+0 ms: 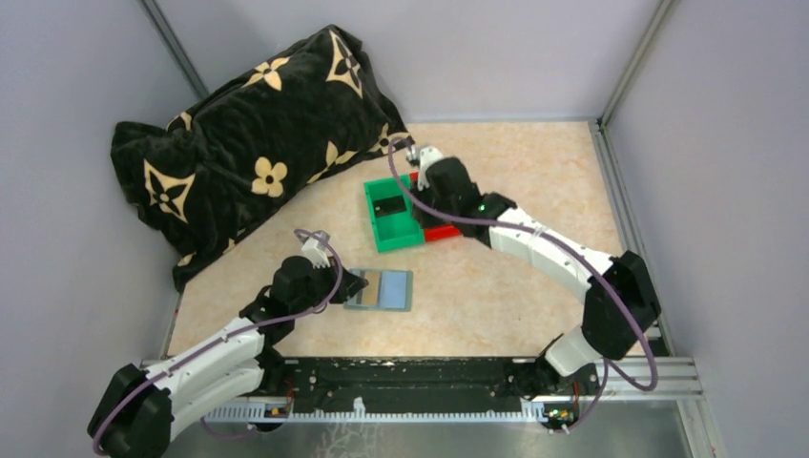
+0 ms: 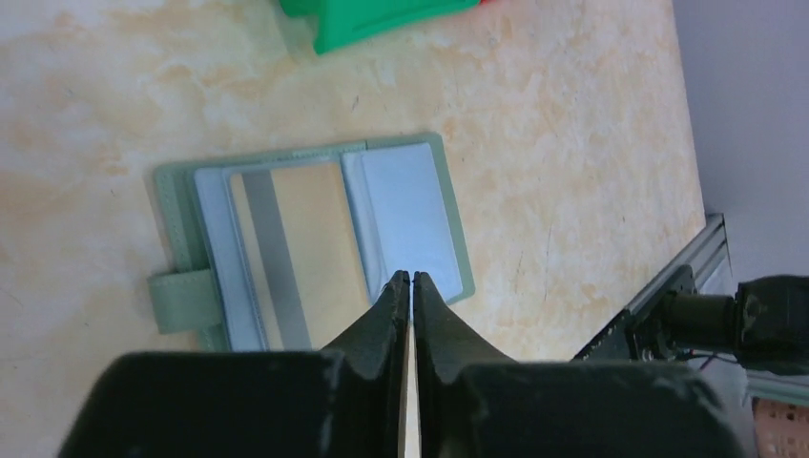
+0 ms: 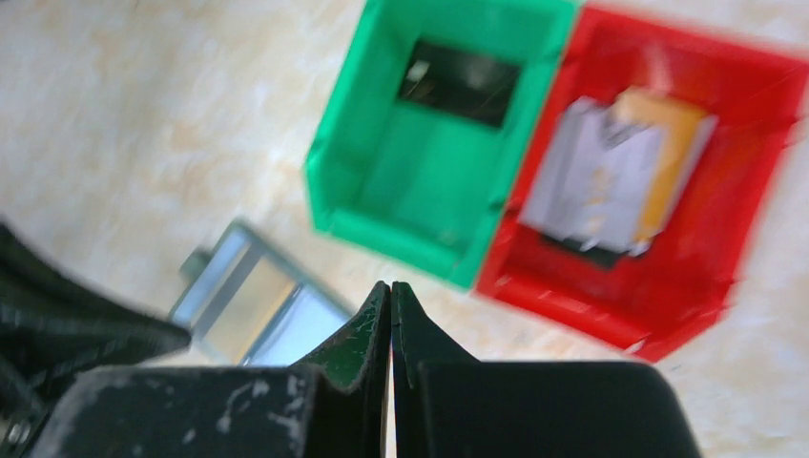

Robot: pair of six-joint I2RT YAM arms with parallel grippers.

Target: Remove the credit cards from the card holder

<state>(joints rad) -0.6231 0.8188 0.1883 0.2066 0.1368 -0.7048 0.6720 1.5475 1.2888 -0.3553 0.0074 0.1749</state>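
Observation:
The card holder [image 1: 382,289] lies open on the table, a sage grey-green wallet with clear sleeves. A gold credit card [image 2: 305,250] with a grey stripe sits in its left sleeve. My left gripper [image 1: 353,283] is shut, and its tips [image 2: 411,277] are over the holder's left part, by the gold card. My right gripper [image 1: 426,202] is shut and empty above the bins, with its tips [image 3: 390,284] apart from the holder [image 3: 258,301]. Several cards [image 3: 611,176], silver and orange, lie in the red bin [image 3: 744,134].
A green bin [image 1: 391,229] holding a dark card [image 3: 458,81] stands beside the red bin [image 1: 441,232], which my right arm mostly hides in the top view. A black flowered pillow [image 1: 258,143] fills the back left. Grey walls enclose the table.

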